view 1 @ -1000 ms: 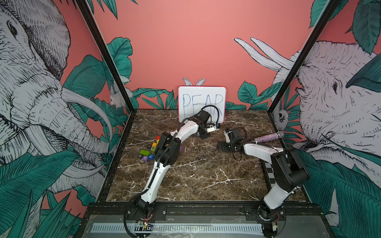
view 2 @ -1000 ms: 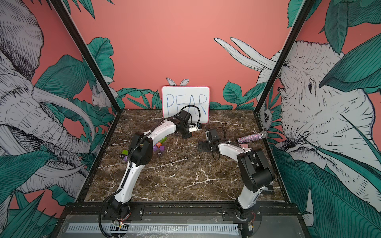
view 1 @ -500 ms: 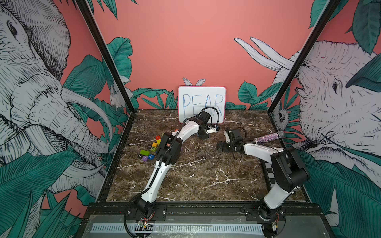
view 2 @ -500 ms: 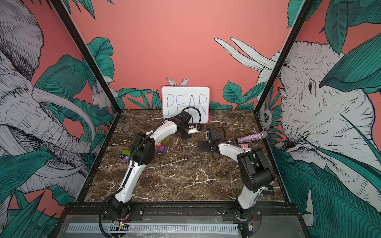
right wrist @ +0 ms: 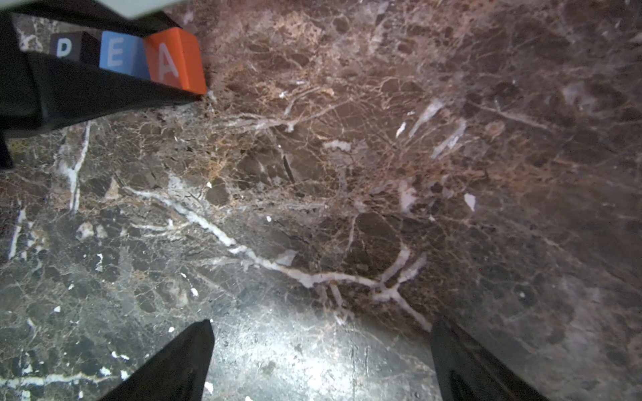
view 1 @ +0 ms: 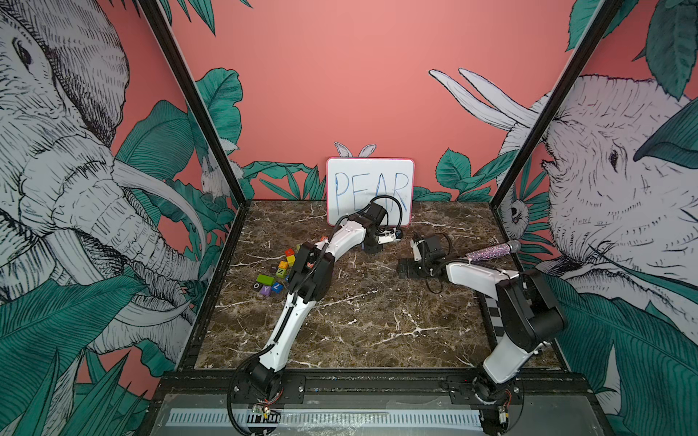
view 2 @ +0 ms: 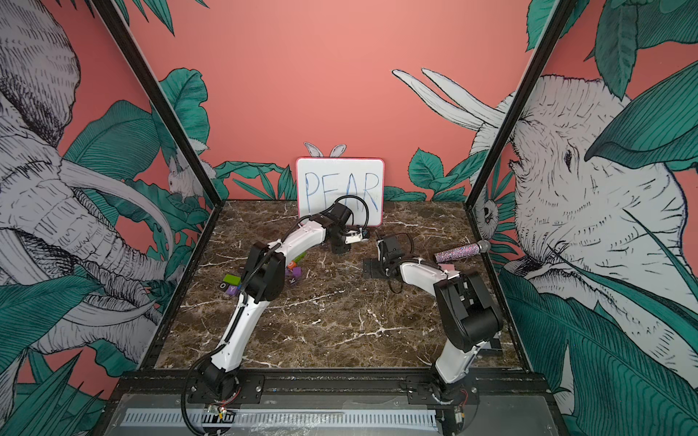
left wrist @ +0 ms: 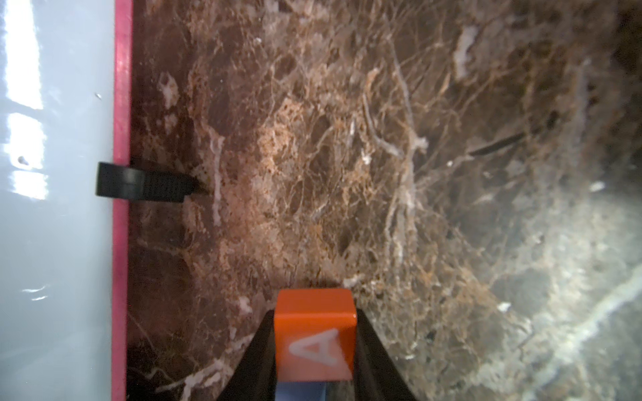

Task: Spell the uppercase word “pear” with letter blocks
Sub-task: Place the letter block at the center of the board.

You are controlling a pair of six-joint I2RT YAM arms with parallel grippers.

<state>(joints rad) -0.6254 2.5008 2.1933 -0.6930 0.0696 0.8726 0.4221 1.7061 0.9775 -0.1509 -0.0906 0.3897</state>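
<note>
The orange-red cube with a white A [left wrist: 314, 333] is clamped between the black fingers of the left gripper [left wrist: 314, 323]. It sits beside the blue E cube [right wrist: 118, 55] and the dark brown P cube [right wrist: 66, 47], in a row reading P, E, A. In both top views this spot lies just below frame centre, before the white board lettered PEAR [view 1: 368, 185]. Right of centre, the right gripper [right wrist: 323, 324] has its jaws wide apart over the brown marble tabletop [view 1: 377, 321].

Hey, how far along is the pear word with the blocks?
Done: the P block and E block sit side by side. In hand: the left tool grips the A block right beside the E. Left: letting go, then adding the R, which isn't in the row yet.
</note>
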